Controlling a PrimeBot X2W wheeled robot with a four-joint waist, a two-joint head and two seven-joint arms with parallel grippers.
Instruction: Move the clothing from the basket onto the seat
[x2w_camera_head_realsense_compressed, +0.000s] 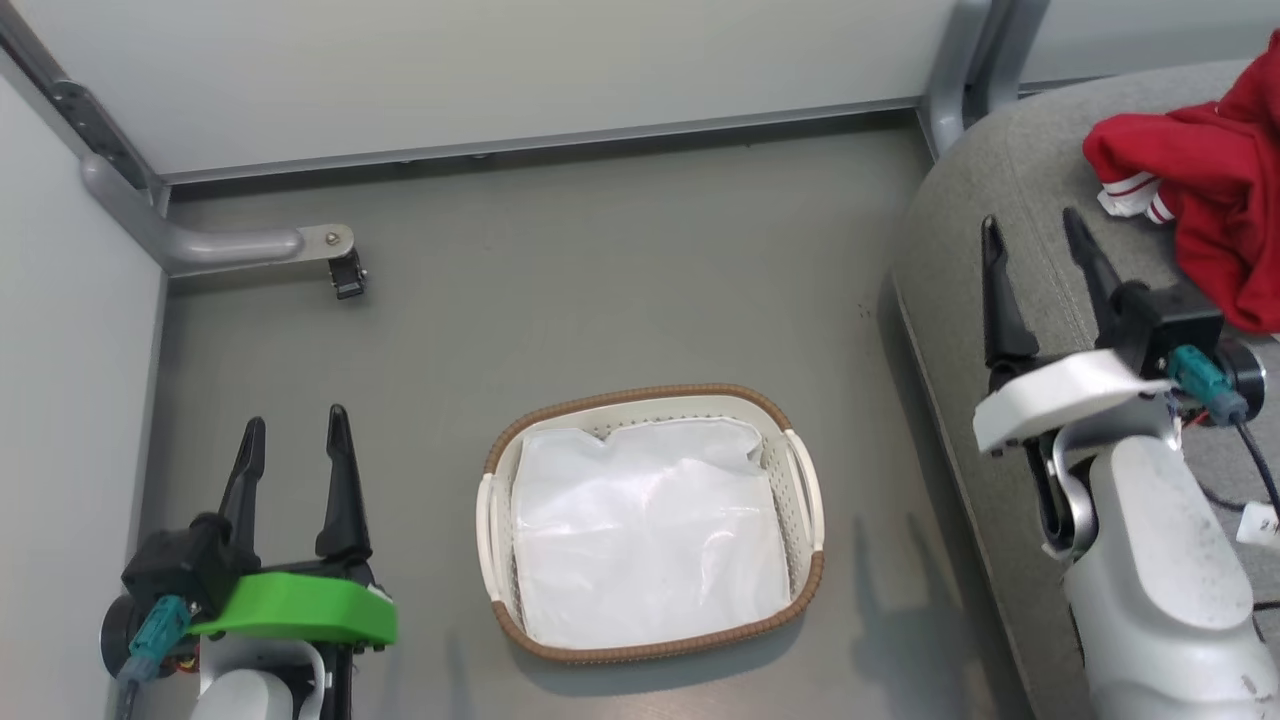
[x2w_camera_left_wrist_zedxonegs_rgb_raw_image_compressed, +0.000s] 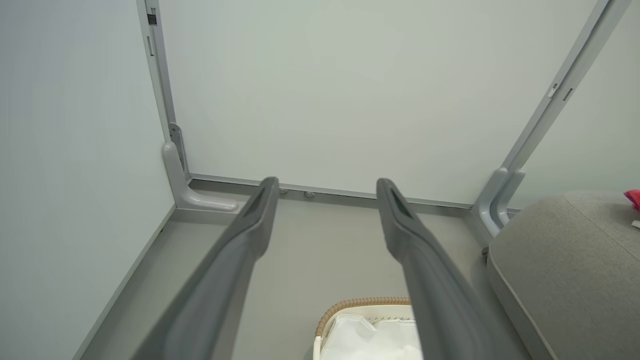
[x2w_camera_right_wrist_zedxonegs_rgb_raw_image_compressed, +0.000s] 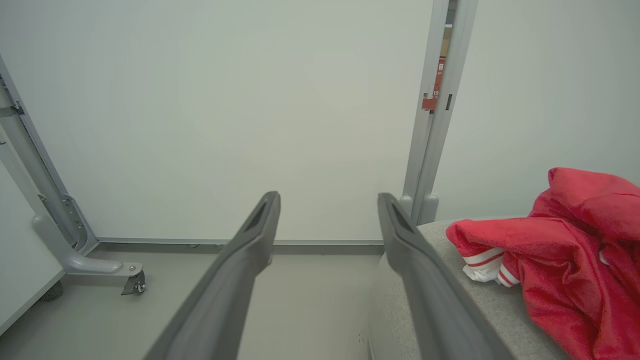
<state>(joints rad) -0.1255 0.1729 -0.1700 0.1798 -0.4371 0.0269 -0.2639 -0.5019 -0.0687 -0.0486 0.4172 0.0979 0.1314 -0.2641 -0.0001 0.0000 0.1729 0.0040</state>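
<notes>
The red clothing (x2w_camera_head_realsense_compressed: 1215, 190) lies heaped on the grey seat (x2w_camera_head_realsense_compressed: 1010, 170) at the right, a white striped cuff showing; the same clothing (x2w_camera_right_wrist_zedxonegs_rgb_raw_image_compressed: 570, 260) fills the right of the right wrist view. On the floor in the middle stands the cream basket (x2w_camera_head_realsense_compressed: 805, 500) with a brown rim, holding a white liner sheet (x2w_camera_head_realsense_compressed: 645, 530). My right gripper (x2w_camera_head_realsense_compressed: 1035, 240) hangs open over the seat's edge, just left of the clothing, holding nothing. My left gripper (x2w_camera_head_realsense_compressed: 295, 430) stands open at the lower left, well left of the basket. The basket's corner (x2w_camera_left_wrist_zedxonegs_rgb_raw_image_compressed: 365, 305) shows in the left wrist view.
Pale partition walls close the back and left. A grey panel foot with a caster (x2w_camera_head_realsense_compressed: 345, 275) juts onto the floor at the back left. Another grey post (x2w_camera_head_realsense_compressed: 950, 90) stands at the seat's back corner. Grey floor (x2w_camera_head_realsense_compressed: 600, 280) stretches between basket and walls.
</notes>
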